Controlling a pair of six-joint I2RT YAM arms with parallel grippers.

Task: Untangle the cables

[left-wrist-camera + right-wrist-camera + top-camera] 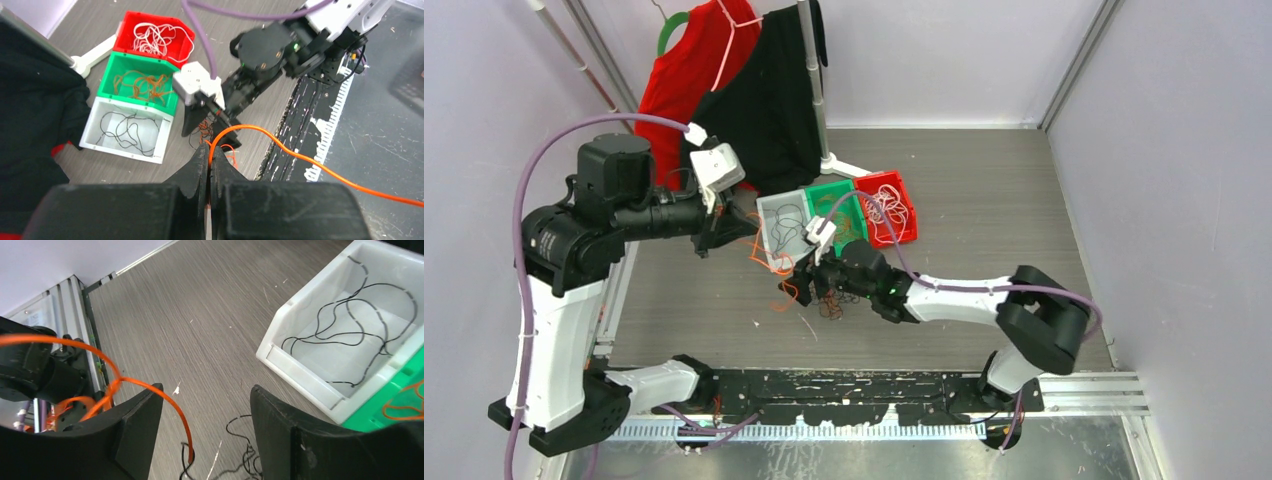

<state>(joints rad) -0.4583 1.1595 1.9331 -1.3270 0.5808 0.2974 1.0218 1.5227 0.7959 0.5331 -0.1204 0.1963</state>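
The left gripper (210,156) has its jaws pressed together on an orange cable (247,127), pinched right at the tips. From there, in the left wrist view, the strand arcs upward and then runs off toward the lower right of the frame.

The right gripper (206,405) has its jaws spread wide, with the table (210,315) showing between them. In the right wrist view the same orange cable crosses the finger on the left of the frame and drops to the tabletop between the two fingers. Black strands (242,440) curl on the table at the bottom centre of that view.

In the top view the snarl of cables (829,303) lies on the table just below the middle of the frame, under the right gripper. Orange loops trail from it to the left, toward the left gripper.

Just above the snarl three bins stand side by side. A white bin (764,225) holds black cables, a green bin (829,188) orange ones, and a red bin (911,215) white ones.
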